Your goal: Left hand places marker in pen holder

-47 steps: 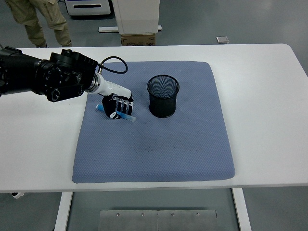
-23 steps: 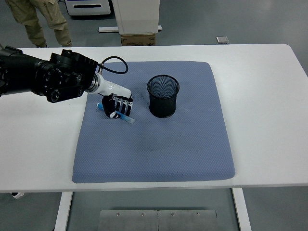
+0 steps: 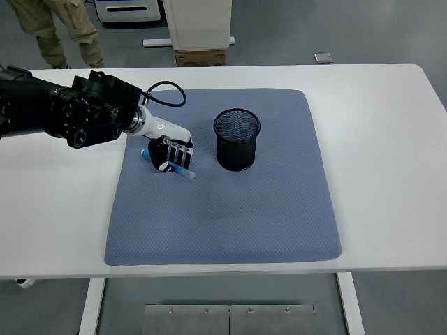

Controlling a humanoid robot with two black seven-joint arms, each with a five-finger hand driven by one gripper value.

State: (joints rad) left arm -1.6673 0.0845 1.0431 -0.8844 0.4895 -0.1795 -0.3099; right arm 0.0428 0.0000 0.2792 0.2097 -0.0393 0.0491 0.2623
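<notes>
A blue marker (image 3: pixel 187 172) lies slanted under my left hand (image 3: pixel 170 155), on the left part of the blue-grey mat (image 3: pixel 230 209). My left hand's fingers are curled around the marker, and its ends stick out at both sides. The hand sits low on the mat. A black mesh pen holder (image 3: pixel 237 139) stands upright on the mat, just right of the hand and apart from it. My right arm does not show.
The mat lies on a white table (image 3: pixel 377 125). A black cable (image 3: pixel 165 94) loops from my left wrist over the mat's far left corner. A person's legs (image 3: pixel 59 31) stand beyond the table at the top left. A cardboard box (image 3: pixel 201 57) sits behind the far edge.
The left hand has not moved. The pen holder has not moved.
</notes>
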